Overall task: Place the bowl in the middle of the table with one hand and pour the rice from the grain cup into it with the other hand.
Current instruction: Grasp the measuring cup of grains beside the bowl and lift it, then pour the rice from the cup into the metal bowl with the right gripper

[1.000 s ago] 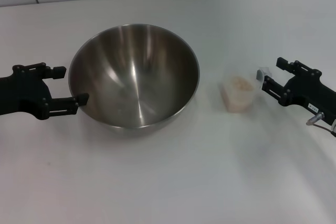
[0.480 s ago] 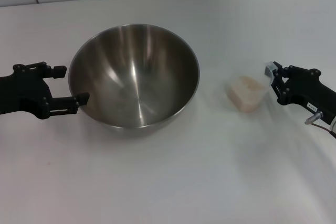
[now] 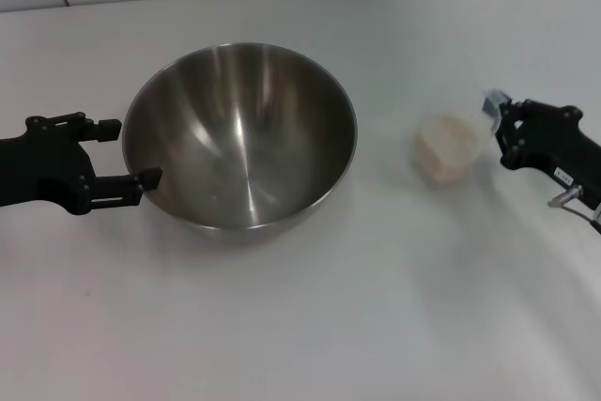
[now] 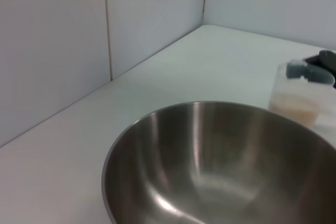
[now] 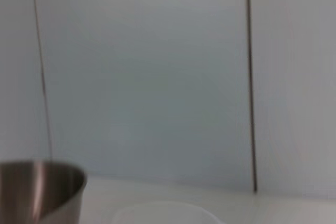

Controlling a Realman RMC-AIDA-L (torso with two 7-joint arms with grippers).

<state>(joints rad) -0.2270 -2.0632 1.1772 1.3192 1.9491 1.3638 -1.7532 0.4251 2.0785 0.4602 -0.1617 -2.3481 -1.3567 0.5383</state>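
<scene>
Upright with its mouth facing up, the grain cup (image 3: 449,147) is held just above the white counter (image 3: 310,316) to the right of the bowl (image 3: 240,133), clear of its rim; seen from above it is roundish, so no long axis can be read. One cup, one bowl and two grippers are in view. A single pale mound of rice (image 3: 445,141) lies inside the cup.

The right gripper (image 3: 500,129) is on the side of the cup away from the bowl, its black fingers at the cup's wall and a small pale tab of the cup just at their tips. They appear to be pinching the cup's edge, though the contact itself is hard to make out. In the left wrist view the cup (image 4: 300,97) shows beyond the bowl's far rim (image 4: 220,106), with the dark gripper at its top edge.

The bowl rests mouth up, a little left of the counter's middle, its steel inside bare. The left gripper (image 3: 131,151) is at the bowl's left side, fingers spread, one tip near the rim higher up and the other reaching over the rim lower down.
</scene>
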